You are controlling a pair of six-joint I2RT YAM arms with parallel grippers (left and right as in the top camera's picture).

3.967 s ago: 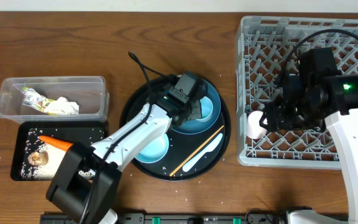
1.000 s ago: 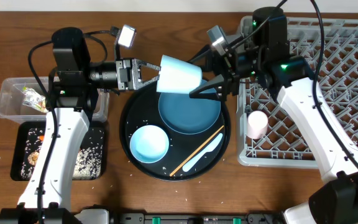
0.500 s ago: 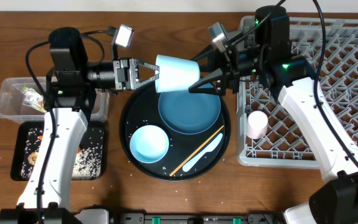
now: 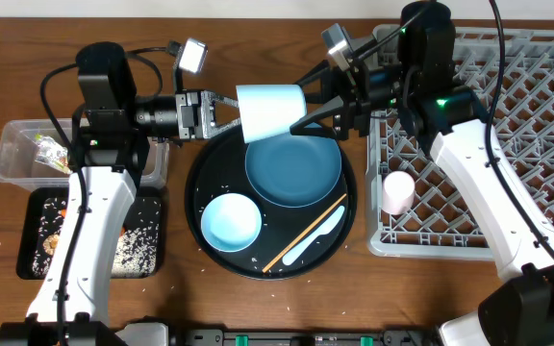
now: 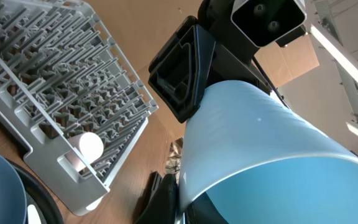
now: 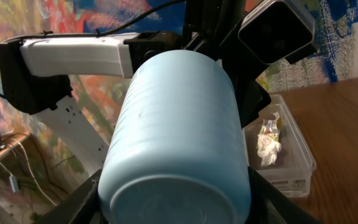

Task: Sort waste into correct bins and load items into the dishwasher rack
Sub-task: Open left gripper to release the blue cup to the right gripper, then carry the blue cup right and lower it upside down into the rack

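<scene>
The light blue cup hangs on its side in the air above the back of the round black tray. My left gripper is shut on its rim, as the left wrist view shows with the cup filling the frame. My right gripper is closed on the cup's base. The dishwasher rack holds the pale pink cup, also seen in the left wrist view. The dark-blue plate, bowl, spoon and chopstick lie on the tray.
The round black tray sits mid-table. At the left, the clear tub holds the wrapper and white paper. The flat black tray holds rice grains, the brown lump and a bit of carrot beside my left arm.
The cup, held by my left gripper, has moved up and slightly left. My right gripper has closed in until its fingers sit on both sides of the cup's base.
</scene>
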